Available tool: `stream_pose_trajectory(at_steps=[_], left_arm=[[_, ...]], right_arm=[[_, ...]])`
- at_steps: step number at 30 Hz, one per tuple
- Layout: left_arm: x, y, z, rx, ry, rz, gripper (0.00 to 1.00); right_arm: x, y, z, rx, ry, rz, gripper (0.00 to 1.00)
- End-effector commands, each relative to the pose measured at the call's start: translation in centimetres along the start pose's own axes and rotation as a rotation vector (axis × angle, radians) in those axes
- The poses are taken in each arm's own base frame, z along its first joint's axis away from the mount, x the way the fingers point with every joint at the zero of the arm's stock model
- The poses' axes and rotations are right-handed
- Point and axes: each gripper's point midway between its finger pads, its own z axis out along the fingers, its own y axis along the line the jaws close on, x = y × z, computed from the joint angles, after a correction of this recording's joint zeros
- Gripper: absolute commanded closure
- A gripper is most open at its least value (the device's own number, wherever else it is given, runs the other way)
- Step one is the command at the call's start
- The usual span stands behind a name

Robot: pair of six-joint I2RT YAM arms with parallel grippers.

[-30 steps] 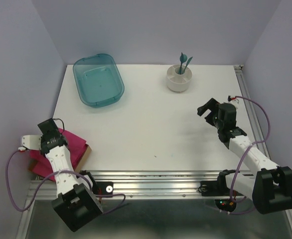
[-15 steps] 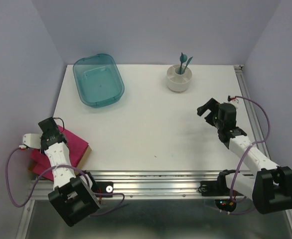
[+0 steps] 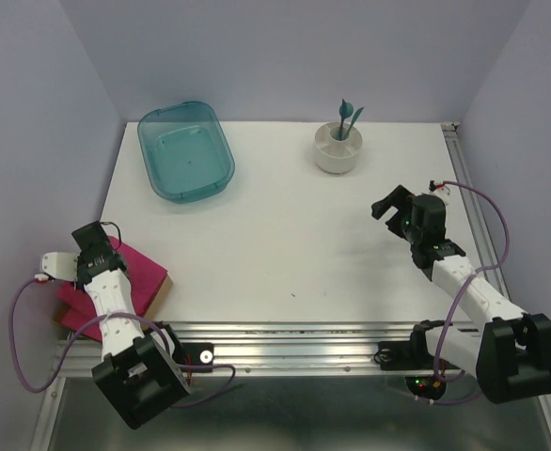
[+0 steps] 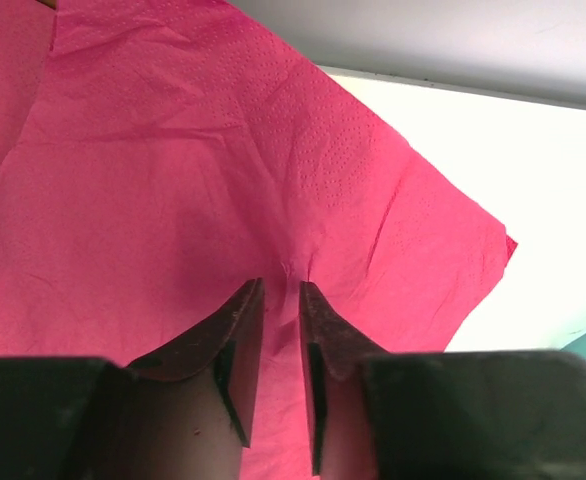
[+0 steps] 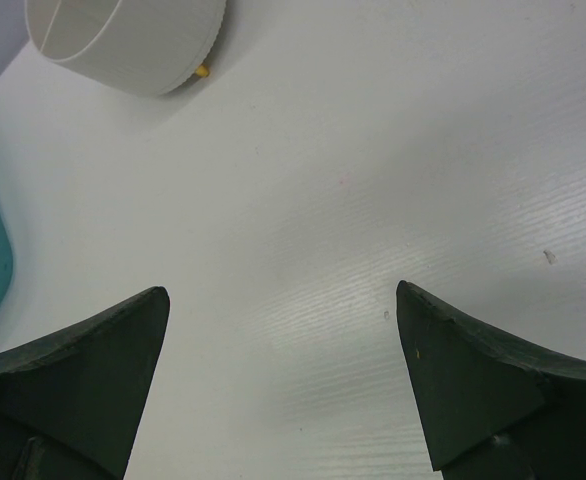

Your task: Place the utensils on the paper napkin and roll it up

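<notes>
Checked in on the rig and the paper napkin (image 4: 173,200) was a thin magenta-pink sheet, dimpled all over with tiny embossed dots and creased in a few long wrinkles, one pointed corner poking out onto the white table (image 3: 285,235). It sat at the table's near left edge on top of a pink stack (image 3: 67,303). The left wrist view was the only one that showed the grab starting: the left gripper (image 4: 278,295) had its dark jaws squeezed almost together, with a little pucker of the paper between the tips, not yet pinched. From the top camera the arm covered all that. The utensils (image 3: 348,117) were slim dark-teal plastic bits standing upright in a round white cup (image 3: 338,150) at the far side, well apart from the napkin, and only the top view showed them. The right wrist view caught just the cup's smooth wall and a sliver of the translucent teal tub (image 3: 186,152). The right gripper (image 5: 281,292) hung over bare table, jaws spread wide, holding nothing
</notes>
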Motion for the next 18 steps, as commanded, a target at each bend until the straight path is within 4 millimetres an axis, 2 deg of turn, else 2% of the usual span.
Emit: stream_pose_trajectory(at_steps=[1,8,9,13,18], left_arm=[[-1.1,-0.6,0.0,0.008,-0.038,0.003,0.65],[-0.8,-0.8,1.0,-0.008,-0.030,0.035,0.67],[-0.7,-0.7,1.1,-0.009,-0.032,0.035,0.69],[-0.5,-0.5,1.6,-0.016,-0.037,0.041,1.00],[-1.0,-0.6,1.2,-0.012,-0.050,0.036,1.00]], right_arm=[[-1.9,1.9,0.0,-0.055,-0.050,0.014,0.00],[-1.8,1.9,0.0,-0.060,-0.045,0.014,0.00],[-1.8,1.8,0.0,-0.059,-0.044,0.014,0.00],[-1.8,2.0,0.0,-0.063,-0.043,0.013,0.00],[-1.7,1.9,0.1,-0.063,-0.040,0.013,0.00]])
